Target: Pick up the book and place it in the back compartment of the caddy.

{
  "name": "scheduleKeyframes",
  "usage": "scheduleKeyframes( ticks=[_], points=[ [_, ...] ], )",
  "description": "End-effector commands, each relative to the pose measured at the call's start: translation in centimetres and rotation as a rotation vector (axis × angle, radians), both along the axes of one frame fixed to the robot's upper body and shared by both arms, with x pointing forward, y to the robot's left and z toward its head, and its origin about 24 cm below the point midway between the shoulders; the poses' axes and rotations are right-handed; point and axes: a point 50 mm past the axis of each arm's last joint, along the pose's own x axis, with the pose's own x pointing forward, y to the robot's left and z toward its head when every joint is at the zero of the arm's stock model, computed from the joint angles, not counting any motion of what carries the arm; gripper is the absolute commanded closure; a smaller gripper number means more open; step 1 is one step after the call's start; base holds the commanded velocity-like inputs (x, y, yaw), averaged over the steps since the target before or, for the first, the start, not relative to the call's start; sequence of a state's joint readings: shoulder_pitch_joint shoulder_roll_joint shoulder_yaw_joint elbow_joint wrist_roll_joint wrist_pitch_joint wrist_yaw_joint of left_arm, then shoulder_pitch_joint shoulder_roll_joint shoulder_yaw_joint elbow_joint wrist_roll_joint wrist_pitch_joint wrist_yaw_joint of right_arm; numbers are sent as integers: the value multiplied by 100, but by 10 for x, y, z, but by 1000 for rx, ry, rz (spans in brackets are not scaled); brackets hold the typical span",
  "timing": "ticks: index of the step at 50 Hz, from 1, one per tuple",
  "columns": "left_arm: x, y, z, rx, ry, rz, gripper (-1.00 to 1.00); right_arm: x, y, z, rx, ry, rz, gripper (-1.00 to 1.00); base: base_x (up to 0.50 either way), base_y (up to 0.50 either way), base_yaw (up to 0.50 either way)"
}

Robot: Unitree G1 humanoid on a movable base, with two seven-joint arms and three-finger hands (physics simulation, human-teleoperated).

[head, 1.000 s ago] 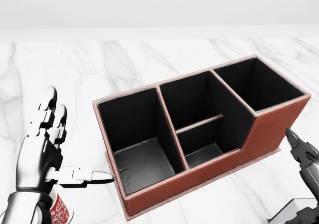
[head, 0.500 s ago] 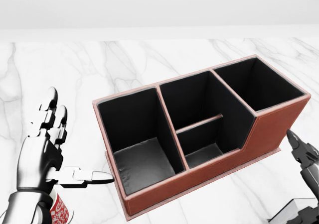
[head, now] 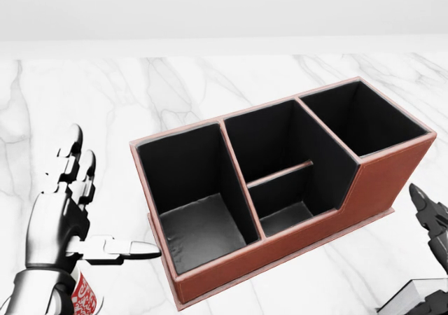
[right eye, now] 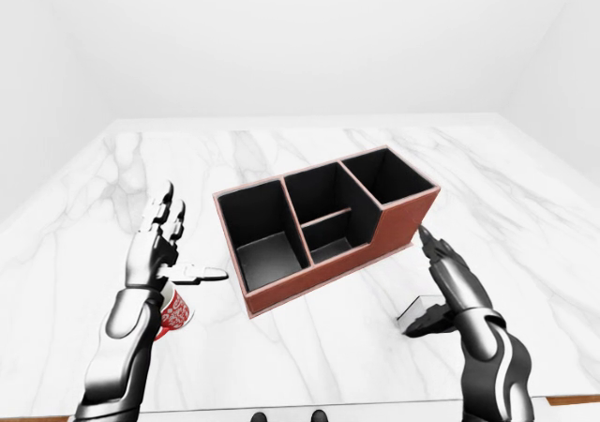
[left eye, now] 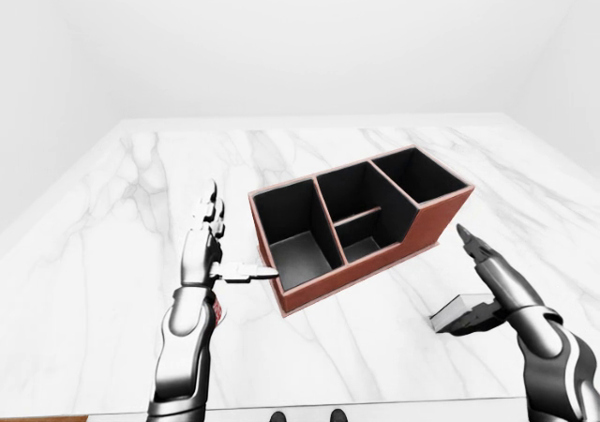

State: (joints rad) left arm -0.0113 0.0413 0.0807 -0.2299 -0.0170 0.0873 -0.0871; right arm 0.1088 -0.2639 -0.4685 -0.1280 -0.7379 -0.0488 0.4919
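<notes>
Brown caddy (head: 280, 189): empty, on marble table (left eye: 112, 253).
Left hand (head: 63, 217): fingers spread, holding nothing.
Right hand (right eye: 448, 277): fingers apart, above book (left eye: 457, 313).

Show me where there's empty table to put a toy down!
Bare white marble table lies above the red-brown caddy and far left of the left hand. It's crowded below: red-patterned cup under that hand, grey book under the right hand.

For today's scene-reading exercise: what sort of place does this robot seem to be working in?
Probably a simulated tabletop workspace, not a real room: a white marble table against blank pale walls, holding only a brown caddy, a grey book and a red patterned cup.
</notes>
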Motion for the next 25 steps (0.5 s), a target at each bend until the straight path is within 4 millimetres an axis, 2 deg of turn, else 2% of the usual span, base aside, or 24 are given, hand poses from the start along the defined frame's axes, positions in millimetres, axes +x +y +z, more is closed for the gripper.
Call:
scheduleKeyframes(
  ticks=[1,25],
  points=[
    [0,0,-3,2,11,0,-100,-2,-4,0,-9,-2,-3,-100,0,0,0],
    [1,-1,-4,3,17,0,-100,-3,-17,-5,-30,13,-39,-100,0,0,0]
  ],
)
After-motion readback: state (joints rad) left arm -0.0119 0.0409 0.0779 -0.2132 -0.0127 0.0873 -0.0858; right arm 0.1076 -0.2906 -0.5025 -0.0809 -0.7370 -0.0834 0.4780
